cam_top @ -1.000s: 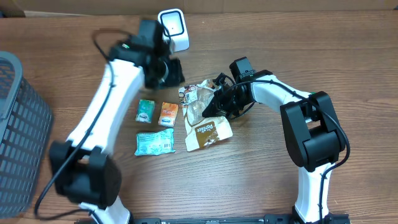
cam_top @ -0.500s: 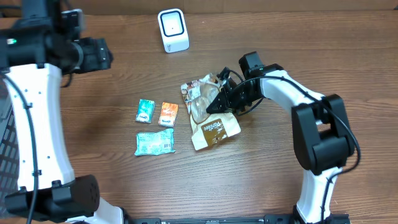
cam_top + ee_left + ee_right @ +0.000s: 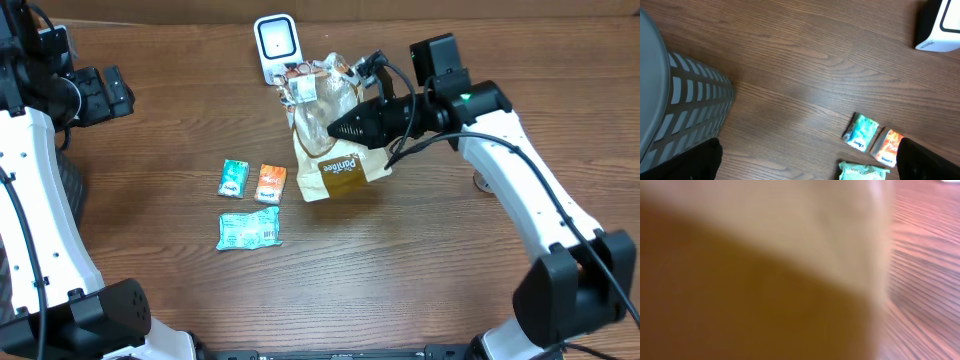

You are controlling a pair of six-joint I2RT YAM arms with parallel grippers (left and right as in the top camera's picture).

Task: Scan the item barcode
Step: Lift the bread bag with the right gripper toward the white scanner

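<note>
1. Overhead:
   - My right gripper (image 3: 340, 128) is clamped on the side of the snack bag (image 3: 343, 172).
   - The bag hangs just beside the white scanner (image 3: 278, 45) and looks to be off the wood table (image 3: 430, 280).
   - My left gripper (image 3: 112, 92) is at far left, jaws spread wide and holding nothing, well apart from the bag.
   - The bag is a thin film pouch with a clear upper part, a brown printed lower panel and a crumpled top.
   - My read on handling: it is light, soft and floppy, the film is slick, and the contents are likely brittle.
   - Best hold is a pinch on the film edge or seam, without crushing the fill.
   - The gloss may glare at the scanner and a loose panel may curl, so the barcode face needs to be flat. I can see what looks to be the barcode sticker on the crumpled top from here.
   - Green sachet (image 3: 234, 178), orange sachet (image 3: 270, 183) and pale green packet (image 3: 249, 229) lie flat near each other, left of the bag.
2. Left wrist:
   - My dark fingers (image 3: 925, 160) sit at the bottom corners, wide apart, with nothing between them.
   - The grey slotted basket (image 3: 685, 100) at left looks like rigid plastic.
   - The table is matte wood grain.
   - A corner of the scanner shows at top right and the sachets at lower right.
   - The bag is not in this view.
3. Right wrist:
   - The view is fully blurred. A tan-over-brown surface fills the frame, presumably the bag right up against the lens.
   - A strip of wood grain shows at right.
   - Fingers and barcode are indistinguishable here.
</note>
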